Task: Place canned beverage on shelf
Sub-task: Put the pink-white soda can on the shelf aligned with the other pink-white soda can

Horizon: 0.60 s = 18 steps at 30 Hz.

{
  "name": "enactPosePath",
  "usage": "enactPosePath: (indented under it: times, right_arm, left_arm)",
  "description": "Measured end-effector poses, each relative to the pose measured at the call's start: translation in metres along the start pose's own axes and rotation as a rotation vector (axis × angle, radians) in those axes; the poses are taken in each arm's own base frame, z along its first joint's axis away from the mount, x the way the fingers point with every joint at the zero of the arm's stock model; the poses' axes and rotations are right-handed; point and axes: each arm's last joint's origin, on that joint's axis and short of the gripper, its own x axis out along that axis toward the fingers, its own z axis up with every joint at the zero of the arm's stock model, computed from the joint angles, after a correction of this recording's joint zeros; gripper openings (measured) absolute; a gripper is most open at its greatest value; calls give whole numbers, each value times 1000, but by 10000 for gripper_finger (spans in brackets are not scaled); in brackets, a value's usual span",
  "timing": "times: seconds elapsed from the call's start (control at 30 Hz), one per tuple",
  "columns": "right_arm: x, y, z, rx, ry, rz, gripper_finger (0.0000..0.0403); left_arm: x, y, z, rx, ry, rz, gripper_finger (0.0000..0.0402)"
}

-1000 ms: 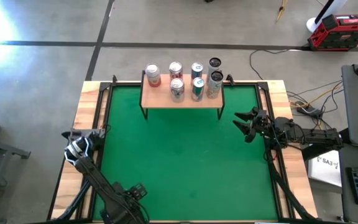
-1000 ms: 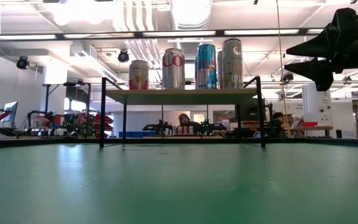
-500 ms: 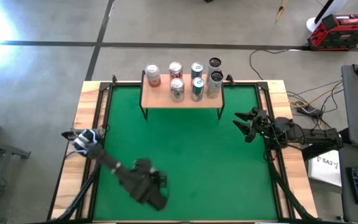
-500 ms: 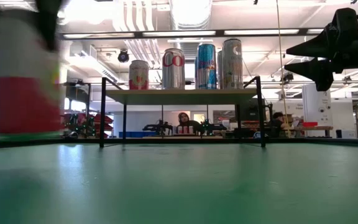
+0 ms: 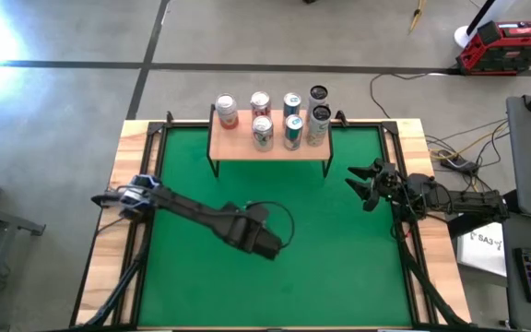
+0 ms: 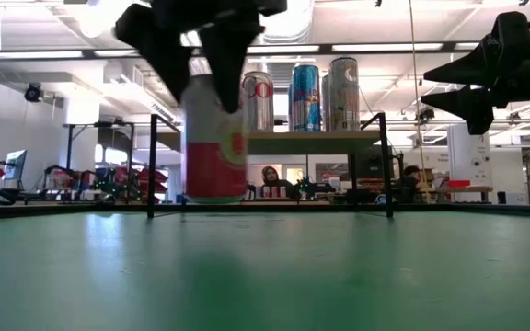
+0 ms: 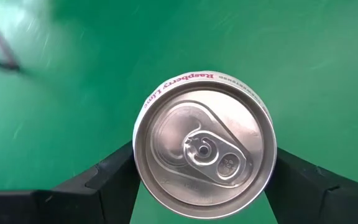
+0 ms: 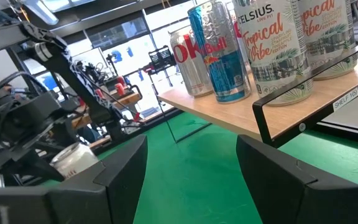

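Note:
A white and red canned beverage hangs over the green mat left of the table's middle, with my left gripper shut on it. The wrist view looks down on its silver lid. In the high view the gripper hides the can. The shelf, a wooden top on thin black legs, stands at the far edge and carries several upright cans. My right gripper waits open at the table's right side, level, with nothing between its fingers. My left gripper pinches the can's upper wall, just under the lid's rim, between its two fingers on opposite sides. The fingers come from above, slanting down. The can stays upright below them, its base clear of the mat.
A wooden frame with black rails borders the green mat. The shelf's near left part is bare wood. The room beyond the table shows benches, equipment and seated people.
My left gripper has swung from the table's near left corner toward its middle, to the right and toward the far edge, rolling its wrist as it went. The can went with it and has come into the low view from the left, staying upright.

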Motion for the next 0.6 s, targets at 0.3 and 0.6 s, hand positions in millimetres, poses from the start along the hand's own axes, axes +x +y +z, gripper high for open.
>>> enactPosePath:
  times: [0.3,0.6]
  right_arm:
    - [0,0,0,0,0,0,238]
    - [0,0,0,0,0,0,238]
  left_arm:
    - [17,4,41,273,-37,-75,267]
    - [27,3,71,630,-46,-275,267]
